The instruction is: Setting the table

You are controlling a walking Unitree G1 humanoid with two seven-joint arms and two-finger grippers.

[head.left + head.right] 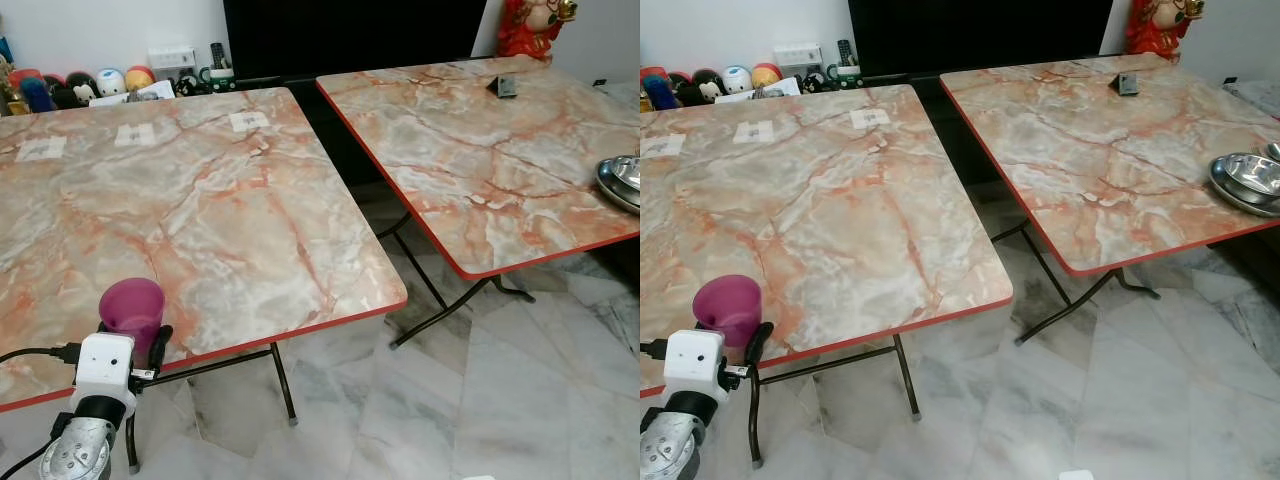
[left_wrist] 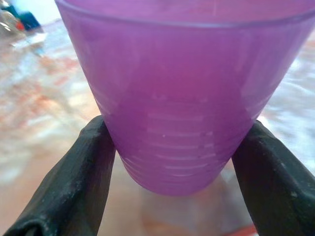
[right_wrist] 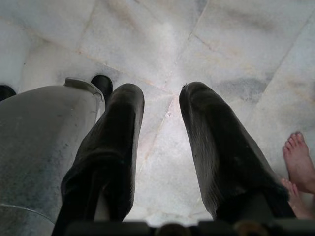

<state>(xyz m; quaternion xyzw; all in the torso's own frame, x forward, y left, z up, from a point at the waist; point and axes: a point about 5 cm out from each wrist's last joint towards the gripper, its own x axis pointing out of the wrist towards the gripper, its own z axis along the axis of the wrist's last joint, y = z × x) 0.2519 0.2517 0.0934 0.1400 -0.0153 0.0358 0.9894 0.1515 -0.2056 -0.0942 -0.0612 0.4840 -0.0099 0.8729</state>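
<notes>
Left hand (image 2: 172, 162) grips purple cup (image 1: 131, 308) on marble table (image 1: 220, 230); steel bowls (image 1: 1250, 180) well apart.

can't read any text from my end, the three white labels (image 1: 136, 134) on the far edge of the left table (image 1: 230, 230) are too blurry.

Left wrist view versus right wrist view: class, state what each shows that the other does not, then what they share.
The left wrist view has the purple cup between the left gripper jaws, both fingers against its lower wall, above the marbled table. The right wrist view has the right gripper hanging with jaws apart and empty over the pale marble floor, plus a person's bare foot. Both look along two black fingers.
</notes>
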